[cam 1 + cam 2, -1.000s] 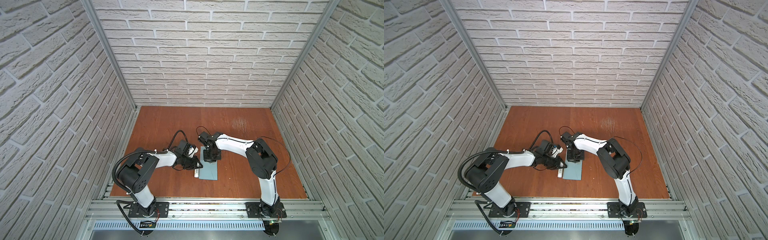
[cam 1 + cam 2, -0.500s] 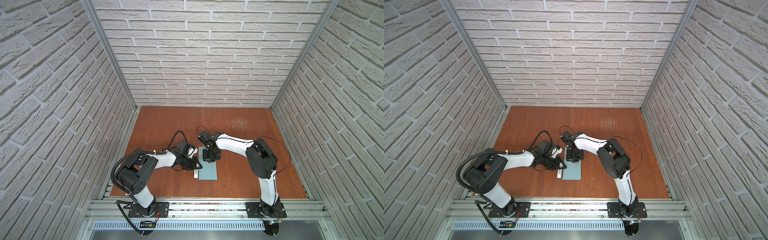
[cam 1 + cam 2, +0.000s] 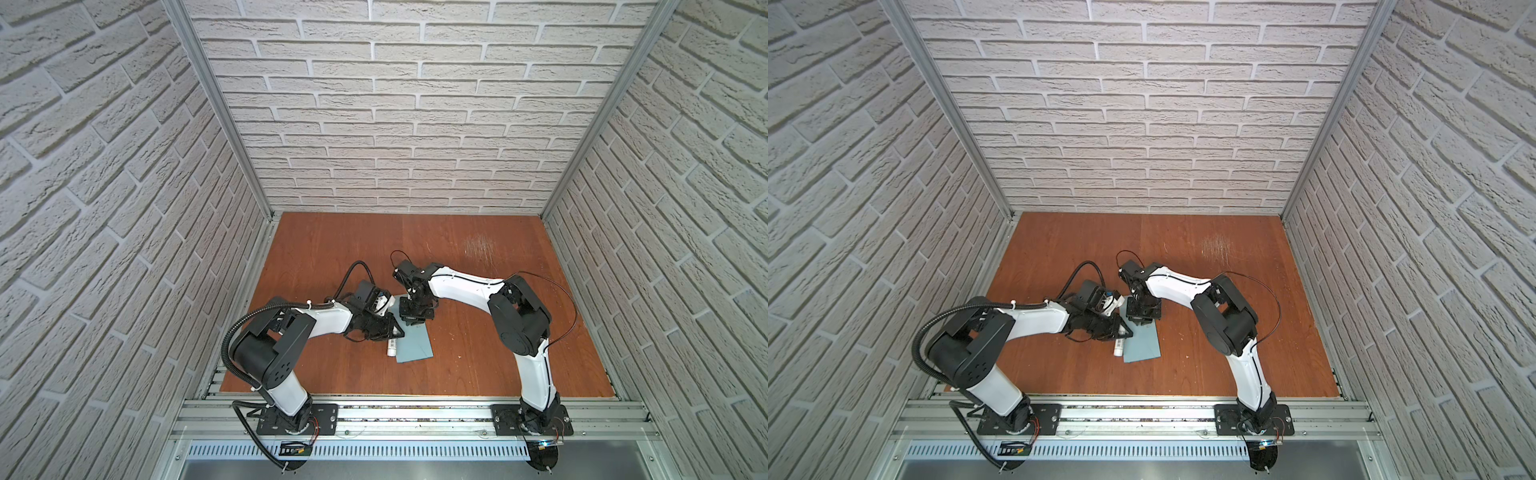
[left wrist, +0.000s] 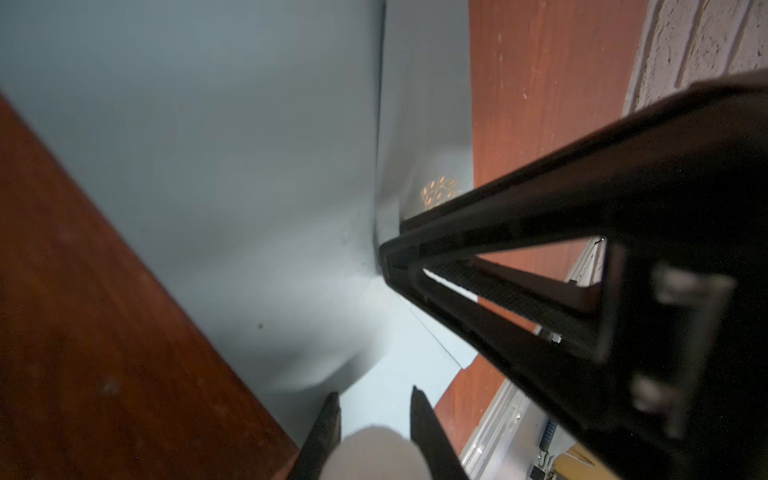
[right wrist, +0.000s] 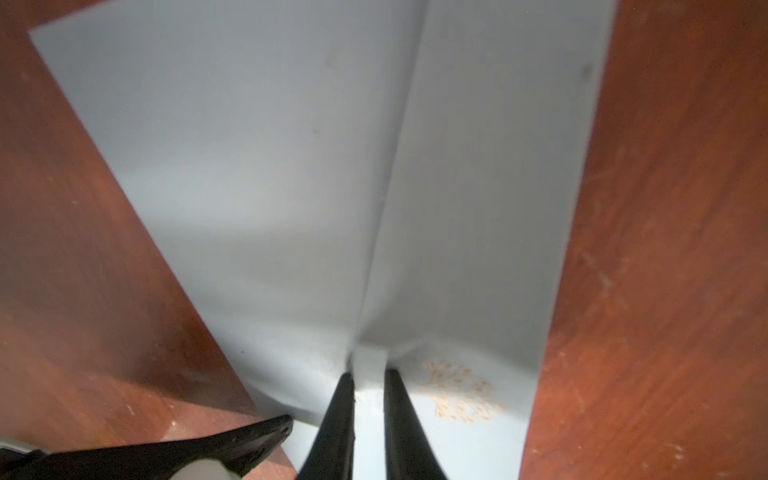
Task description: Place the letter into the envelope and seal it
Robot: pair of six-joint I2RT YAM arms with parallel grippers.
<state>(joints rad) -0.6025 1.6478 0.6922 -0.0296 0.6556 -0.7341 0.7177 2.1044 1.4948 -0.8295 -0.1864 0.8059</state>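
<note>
The left tool (image 4: 374, 399) grips the white stick (image 4: 374, 453) over the envelope (image 3: 415, 347), lying mid-tabletop toward the front edge, letter apparently inside, while the right tool (image 5: 368, 374), jaws barely parted, only pins its crease, so the stick's drag could skew or buckle it.

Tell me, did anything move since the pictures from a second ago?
Yes, the right gripper and the envelope moved slightly. The right gripper stays at the crease of the light blue-grey paper envelope; whether it pinches the paper is unclear. The left gripper still holds the small white cylindrical stick beside the envelope's edge. The envelope has turned a little on the reddish-brown wooden table.
</note>
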